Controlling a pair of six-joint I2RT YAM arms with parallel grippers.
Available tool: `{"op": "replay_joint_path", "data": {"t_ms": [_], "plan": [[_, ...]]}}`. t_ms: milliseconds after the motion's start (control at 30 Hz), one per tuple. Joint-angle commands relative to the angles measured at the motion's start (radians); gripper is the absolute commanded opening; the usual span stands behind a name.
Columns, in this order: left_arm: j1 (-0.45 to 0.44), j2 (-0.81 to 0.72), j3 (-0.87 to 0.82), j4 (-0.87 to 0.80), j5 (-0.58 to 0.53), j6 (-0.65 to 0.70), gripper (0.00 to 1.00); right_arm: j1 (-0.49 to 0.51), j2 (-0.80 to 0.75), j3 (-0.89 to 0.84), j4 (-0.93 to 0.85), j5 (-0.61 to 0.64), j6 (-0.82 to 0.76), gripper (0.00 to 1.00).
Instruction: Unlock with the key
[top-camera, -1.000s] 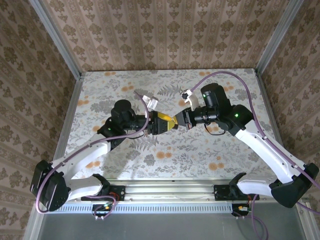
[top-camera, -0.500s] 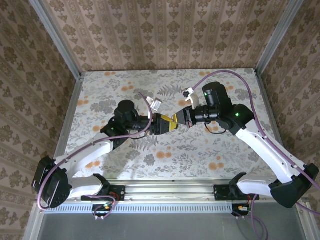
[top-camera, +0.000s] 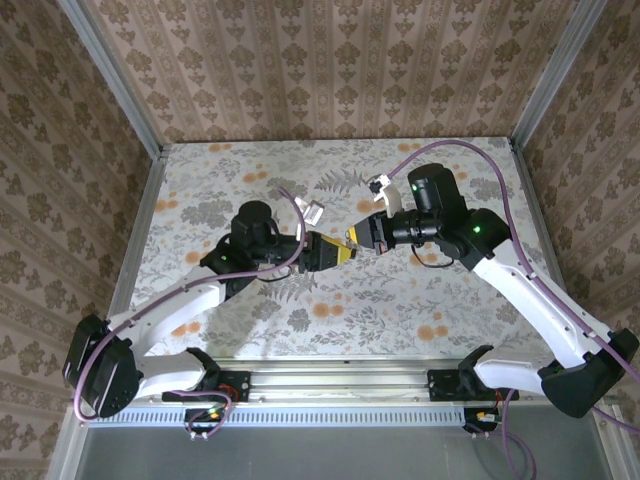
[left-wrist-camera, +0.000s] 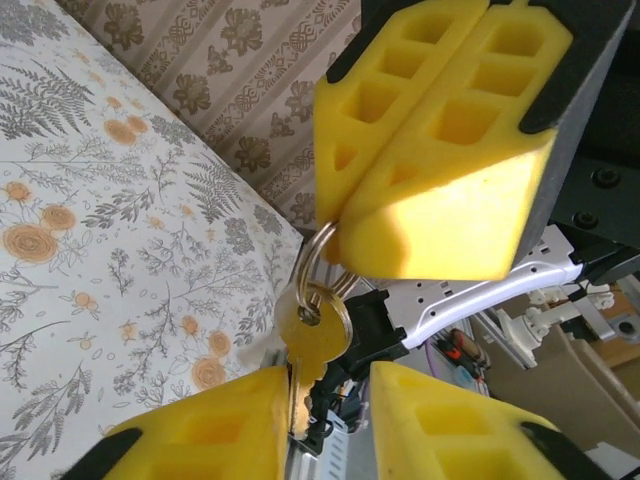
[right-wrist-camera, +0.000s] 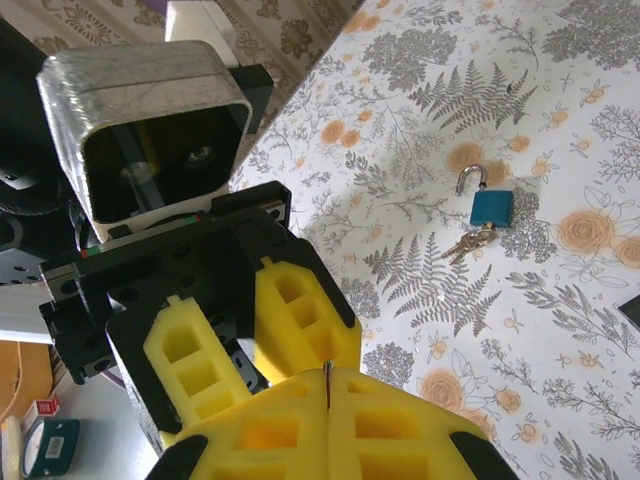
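A brass key (left-wrist-camera: 312, 335) hangs from a metal ring (left-wrist-camera: 308, 262). My right gripper (right-wrist-camera: 328, 378) is shut on that ring, whose thin edge shows between its yellow pads (left-wrist-camera: 430, 150). My left gripper (left-wrist-camera: 328, 388) is open just below, and the key's blade lies against the inner face of its left finger (left-wrist-camera: 215, 425). In the top view both grippers meet above mid-table, the left gripper (top-camera: 333, 251) beside the right gripper (top-camera: 358, 239). A blue padlock (right-wrist-camera: 490, 206) lies on the table with a small bunch of keys (right-wrist-camera: 465, 243) beside it, apart from both grippers.
The floral tablecloth (top-camera: 400, 320) covers the whole table, with wallpapered walls on three sides. A camera sits on the left arm's wrist. A dark object (right-wrist-camera: 630, 310) lies at the right edge of the right wrist view.
The grippers stay together over mid-table. The left wrist has shifted slightly right and turned, and the right gripper has edged slightly back.
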Motion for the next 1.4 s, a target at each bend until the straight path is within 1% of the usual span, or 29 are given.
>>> {"op": "replay_joint_path", "data": {"t_ms": [0, 267, 300, 467, 533, 700, 767, 933, 1000, 1067, 1133, 1233, 1267, 1367], "plan": [[0.006, -0.031, 0.016, -0.016, -0.001, 0.03, 0.25, -0.006, -0.02, -0.014, 0.022, -0.034, 0.012, 0.0], [0.014, -0.038, 0.015, -0.045, -0.004, 0.043, 0.09, -0.008, -0.028, -0.024, 0.024, -0.031, 0.013, 0.0], [0.015, -0.04, 0.013, -0.051, -0.004, 0.043, 0.09, -0.009, -0.028, -0.026, 0.025, -0.031, 0.014, 0.0], [0.022, -0.047, 0.01, -0.081, -0.016, 0.056, 0.09, -0.013, -0.031, -0.031, 0.028, -0.034, 0.013, 0.0], [0.023, -0.051, 0.01, -0.091, -0.022, 0.06, 0.14, -0.013, -0.032, -0.032, 0.03, -0.04, 0.012, 0.0], [0.026, -0.054, 0.01, -0.101, -0.03, 0.061, 0.16, -0.013, -0.034, -0.038, 0.03, -0.051, 0.011, 0.0], [0.026, -0.053, 0.011, -0.098, -0.027, 0.06, 0.11, -0.013, -0.036, -0.04, 0.031, -0.051, 0.012, 0.0], [0.027, -0.054, 0.014, -0.105, -0.031, 0.062, 0.1, -0.014, -0.04, -0.044, 0.03, -0.051, 0.012, 0.0], [0.027, -0.056, 0.015, -0.107, -0.029, 0.063, 0.06, -0.014, -0.042, -0.049, 0.031, -0.05, 0.011, 0.0], [0.028, -0.059, 0.017, -0.115, -0.031, 0.068, 0.05, -0.014, -0.042, -0.054, 0.034, -0.047, 0.012, 0.0], [0.029, -0.064, 0.028, -0.144, -0.044, 0.084, 0.0, -0.014, -0.043, -0.061, 0.038, -0.043, 0.011, 0.0], [0.028, -0.068, 0.066, -0.245, -0.085, 0.13, 0.0, -0.017, -0.046, -0.081, 0.049, -0.022, 0.018, 0.0], [0.028, -0.067, 0.084, -0.295, -0.099, 0.156, 0.0, -0.019, -0.048, -0.092, 0.057, -0.016, 0.022, 0.02], [0.029, -0.052, 0.143, -0.431, -0.134, 0.217, 0.0, -0.03, -0.051, -0.128, 0.08, 0.015, 0.043, 0.2]]}}
